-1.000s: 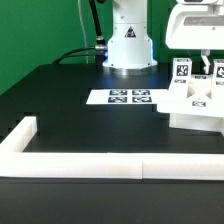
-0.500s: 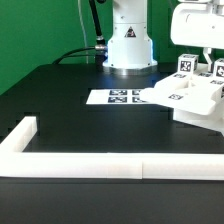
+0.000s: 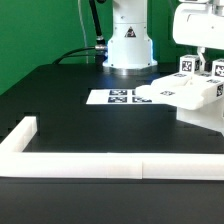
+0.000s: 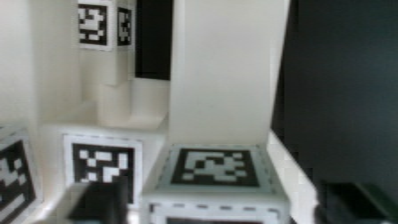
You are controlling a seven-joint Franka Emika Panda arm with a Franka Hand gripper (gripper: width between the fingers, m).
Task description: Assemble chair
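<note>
From the exterior view's left: the border wall [image 3: 90, 162] runs along the table's near edge, the marker board [image 3: 120, 97] lies flat mid-table, and the chair [image 3: 190, 95] sits at the right edge, touching the board's corner. It looks largely joined — several tagged parts stand as one block — though what remains is cropped. The arm hangs directly above it; the gripper [image 4: 125, 205] seems spread, gripping nothing — blur leaves doubt.
</note>
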